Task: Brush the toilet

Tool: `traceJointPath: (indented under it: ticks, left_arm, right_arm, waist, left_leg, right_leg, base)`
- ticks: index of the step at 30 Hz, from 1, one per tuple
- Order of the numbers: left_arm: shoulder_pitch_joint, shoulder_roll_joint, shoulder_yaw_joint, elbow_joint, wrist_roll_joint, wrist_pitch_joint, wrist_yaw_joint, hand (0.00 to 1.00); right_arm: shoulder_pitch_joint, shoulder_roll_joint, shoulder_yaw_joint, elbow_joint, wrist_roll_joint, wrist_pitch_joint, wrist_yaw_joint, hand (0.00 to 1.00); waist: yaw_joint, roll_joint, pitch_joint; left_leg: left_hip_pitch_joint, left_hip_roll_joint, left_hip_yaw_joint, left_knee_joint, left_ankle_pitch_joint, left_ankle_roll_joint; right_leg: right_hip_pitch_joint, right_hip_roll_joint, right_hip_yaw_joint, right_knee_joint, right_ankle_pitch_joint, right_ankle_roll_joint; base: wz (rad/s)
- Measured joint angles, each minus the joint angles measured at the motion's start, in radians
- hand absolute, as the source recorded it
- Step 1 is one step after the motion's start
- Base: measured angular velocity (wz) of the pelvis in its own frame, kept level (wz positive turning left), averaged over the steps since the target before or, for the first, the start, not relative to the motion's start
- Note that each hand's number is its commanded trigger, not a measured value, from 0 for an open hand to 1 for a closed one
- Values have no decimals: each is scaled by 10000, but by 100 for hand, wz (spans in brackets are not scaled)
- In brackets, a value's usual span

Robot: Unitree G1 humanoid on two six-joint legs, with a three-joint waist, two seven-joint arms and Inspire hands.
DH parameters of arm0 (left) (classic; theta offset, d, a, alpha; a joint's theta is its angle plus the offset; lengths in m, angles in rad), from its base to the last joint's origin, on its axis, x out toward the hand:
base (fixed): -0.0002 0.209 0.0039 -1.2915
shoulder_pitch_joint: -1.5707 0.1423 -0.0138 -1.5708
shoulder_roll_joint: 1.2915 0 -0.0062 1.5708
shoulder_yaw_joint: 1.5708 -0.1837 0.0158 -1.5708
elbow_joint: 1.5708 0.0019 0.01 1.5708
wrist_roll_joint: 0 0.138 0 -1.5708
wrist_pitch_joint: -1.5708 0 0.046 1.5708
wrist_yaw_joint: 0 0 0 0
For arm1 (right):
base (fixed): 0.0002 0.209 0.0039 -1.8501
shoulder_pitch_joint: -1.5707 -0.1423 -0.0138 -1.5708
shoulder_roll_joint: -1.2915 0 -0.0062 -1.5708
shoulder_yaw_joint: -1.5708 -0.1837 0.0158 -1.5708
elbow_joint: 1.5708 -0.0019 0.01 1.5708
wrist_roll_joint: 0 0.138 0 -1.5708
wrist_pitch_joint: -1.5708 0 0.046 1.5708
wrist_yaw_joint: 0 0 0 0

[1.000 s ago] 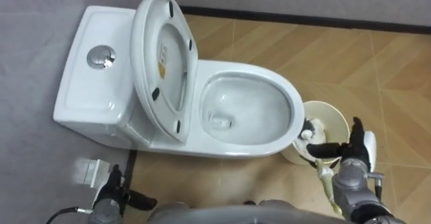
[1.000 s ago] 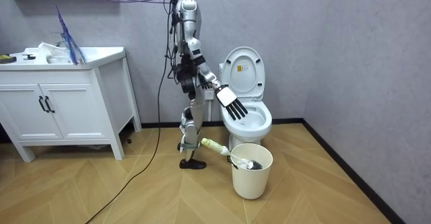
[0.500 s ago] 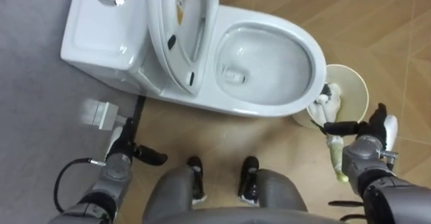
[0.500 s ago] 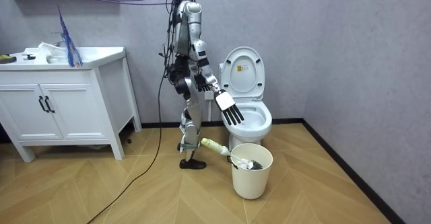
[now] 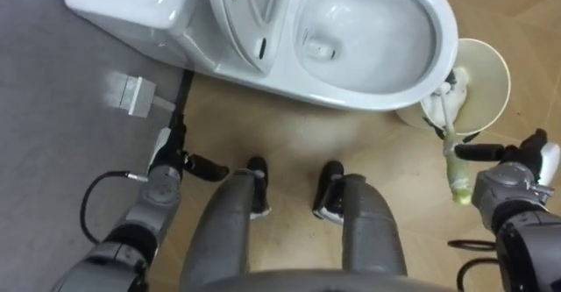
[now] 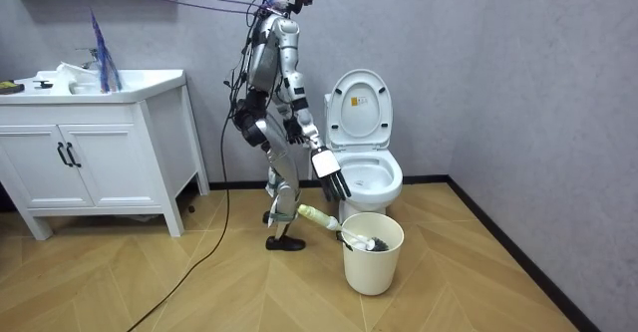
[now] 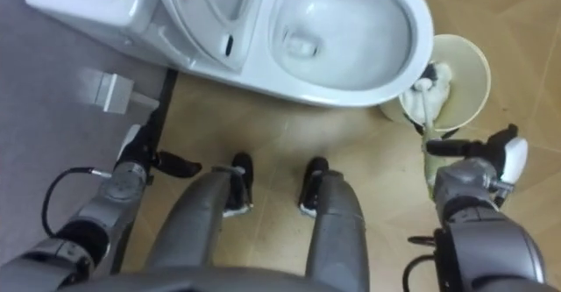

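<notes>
**Toilet** (image 5: pixel 372 97): is standing at the far side of the scene, seat and lid (image 5: pixel 250 16) raised and the bowl open. The robot is standing side-on to it and bending forward, feet on the wooden floor just near of the bowl.

**Toilet brush** (image 5: pixel 458 180): is resting head-down in the cream bucket (image 5: pixel 501 74), which is sitting on the floor just right of the bowl. The pale handle is leaning out over the near rim.

**Right robot hand** (image 5: pixel 513 165): is reaching toward the handle with its fingers straight and released, grasping nothing. In the room view it is hanging above the handle, apart from it.

**Left robot hand** (image 5: pixel 166 162): is hanging idle at the near left, fingers relaxed and empty.

**Hazards, as judged:**
- The handle is slim and slanted, so a closing hand is likely to be pushing it aside rather than catching it.
- A sideways push on the handle is likely to be tipping the light bucket or sliding it along the floor.
- Bending deeper is putting the robot's balance at risk.
- Lifting the brush carelessly is risking a knock against the bowl rim.
</notes>
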Motion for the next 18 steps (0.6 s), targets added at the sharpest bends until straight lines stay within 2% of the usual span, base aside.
traceJointPath:
  ticks: [4,6,10,18]
  left_arm:
    - [-136,-3,11,-712,-4,17,0,0]
    - [-238,-3,19,-779,-44,16,4,0]
    - [-451,-27,-84,-789,-447,1,11,0]
    - [-559,-22,-794,-1460,-792,-24,6,0]
  right_arm:
    - [77,-232,198,4,21,105,168,0]
    - [70,-271,295,-28,114,150,225,0]
    - [-39,-274,395,-70,322,148,439,0]
    - [-640,-362,673,-12,901,93,696,0]
  waist:
    - [200,26,1]
    - [213,31,0]
    - [198,39,-3]
    - [212,186,67]
  left_leg:
    - [-870,13,91,1275,-510,16]
    - [-1218,5,102,1707,-647,8]
    - [-1793,22,61,2299,-762,-72]
    - [-3026,12,-51,3429,-942,-141]
  right_leg:
    - [-976,-218,127,1375,-529,-68]
    - [-1338,-276,211,1860,-722,-95]
    - [-1867,-388,151,2487,-928,-269]
    - [-3036,-607,86,3676,-1264,-513]
  base:
    - [-1]
    - [6]
    - [8]
    - [7]
